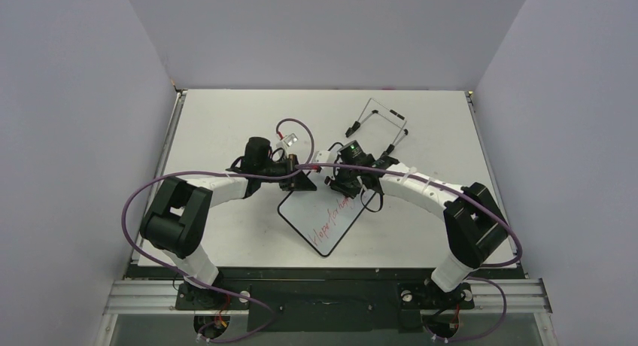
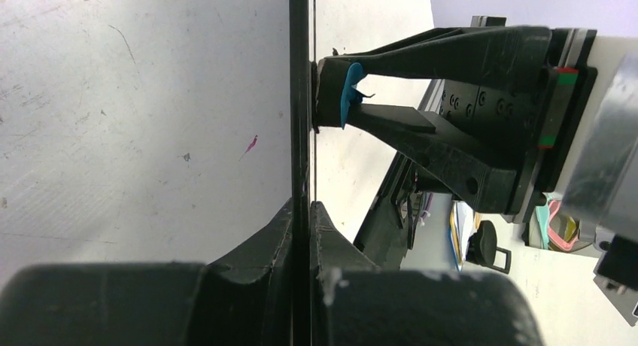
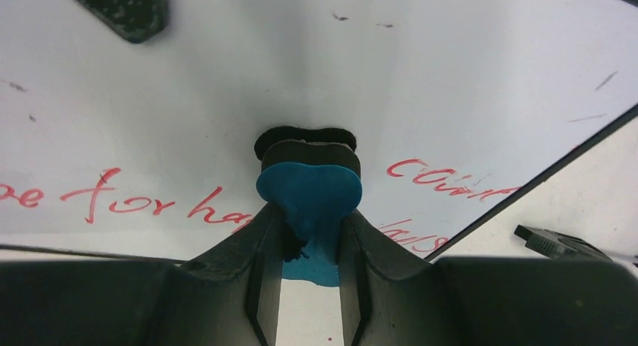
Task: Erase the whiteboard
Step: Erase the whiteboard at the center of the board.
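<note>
The whiteboard [image 1: 320,229] is being held at the middle of the surface [image 1: 226,128], turned so that one corner is pointing towards the arm bases. Whether that near corner is resting on the surface cannot be told. Red writing [image 1: 336,222] is showing across the right half of the board.

The far-left edge of the board is being clamped by the left tool [image 1: 299,182]. In the left wrist view the board's black rim [image 2: 299,98] is being seen edge-on as a thin vertical line, with the tool's fingers [image 2: 263,241] closed onto it from either side.

A small blue eraser [image 3: 310,192] is being grasped by the right tool [image 1: 350,188] at the far-right part of the board. In the right wrist view the eraser is being pinched between the two fingers, and its black pad is being pressed flat against the white face, just above a line of red handwriting [image 3: 143,203]. The same contact is being shown from the side in the left wrist view, where the eraser [image 2: 350,90] is touching the board.

A thin wire stand [image 1: 386,110] is lying on the surface beyond the right tool, apart from the board.
</note>
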